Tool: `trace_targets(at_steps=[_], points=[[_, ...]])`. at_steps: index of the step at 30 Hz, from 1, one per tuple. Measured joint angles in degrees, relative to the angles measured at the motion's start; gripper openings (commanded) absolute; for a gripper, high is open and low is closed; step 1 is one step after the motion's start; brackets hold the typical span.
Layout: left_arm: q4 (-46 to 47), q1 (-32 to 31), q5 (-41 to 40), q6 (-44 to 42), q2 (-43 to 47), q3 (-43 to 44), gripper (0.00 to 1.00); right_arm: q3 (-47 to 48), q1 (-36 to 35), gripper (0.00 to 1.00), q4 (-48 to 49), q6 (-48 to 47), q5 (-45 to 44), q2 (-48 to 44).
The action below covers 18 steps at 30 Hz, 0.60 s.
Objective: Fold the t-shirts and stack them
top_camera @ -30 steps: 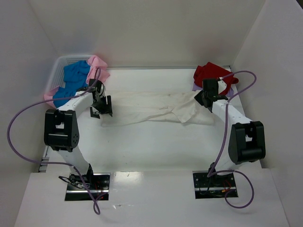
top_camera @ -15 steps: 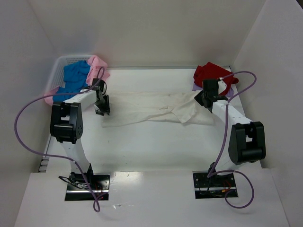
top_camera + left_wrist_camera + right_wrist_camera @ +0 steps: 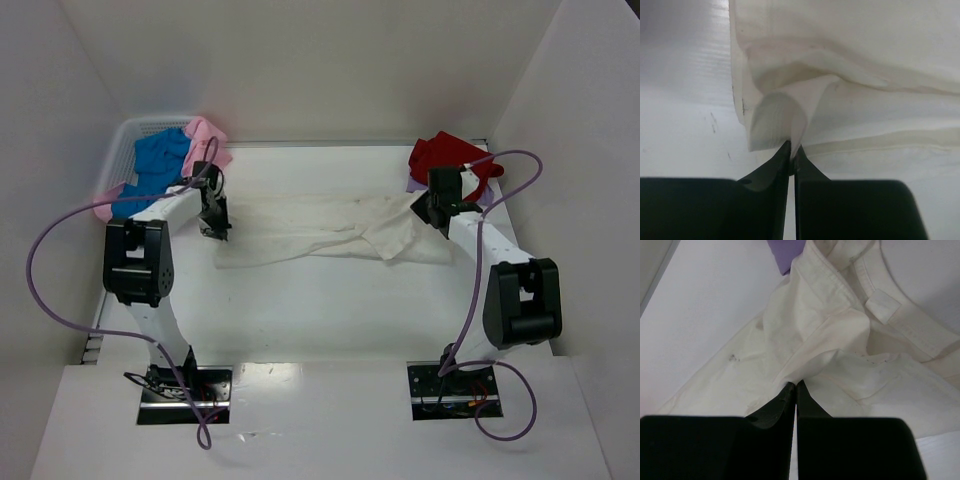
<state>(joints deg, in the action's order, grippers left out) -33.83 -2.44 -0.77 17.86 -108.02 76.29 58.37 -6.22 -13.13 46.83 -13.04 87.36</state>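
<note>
The cream-white t-shirt (image 3: 330, 228) was found stretched left to right across the bench (image 3: 330, 310) at mid-frame, its left end pinched in the closed left gripper (image 3: 213, 224) and its right end in the closed right gripper (image 3: 434, 212), neither arm nearer.

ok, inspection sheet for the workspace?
Surface: white table, faint marks.
Job's things: cream-white t-shirt stretched across the middle, stained; red t-shirt bunched far right, lavender t-shirt peeking out beside it; blue t-shirt and pink t-shirt in the white mesh basket far left.
Clutter: nothing seen.
Grippers: left gripper and right gripper each shut on a cream-white t-shirt fold.
Cables: purple cable looping off each arm.
Surroundings: white walls on three sides.
</note>
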Motion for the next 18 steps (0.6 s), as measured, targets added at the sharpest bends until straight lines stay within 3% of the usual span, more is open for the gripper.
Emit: trace_targets(at_steps=[12, 15, 18], points=[[-10.27, -0.02, 3.3, -1.21, 21.97, 0.09, 0.33, -3.17, 0.0, 0.04, -0.4, 0.07, 0.09, -8.51], [-11.39, 0.2, 3.91, -1.16, 25.1, -0.32, 0.31, -4.22, 0.0, 0.04, -0.55, 0.14, 0.21, -10.67], [-12.26, 0.6, 4.28, -0.86, 27.17, -1.06, 0.12, -4.89, 0.0, 0.04, -0.83, 0.2, 0.58, -12.18]])
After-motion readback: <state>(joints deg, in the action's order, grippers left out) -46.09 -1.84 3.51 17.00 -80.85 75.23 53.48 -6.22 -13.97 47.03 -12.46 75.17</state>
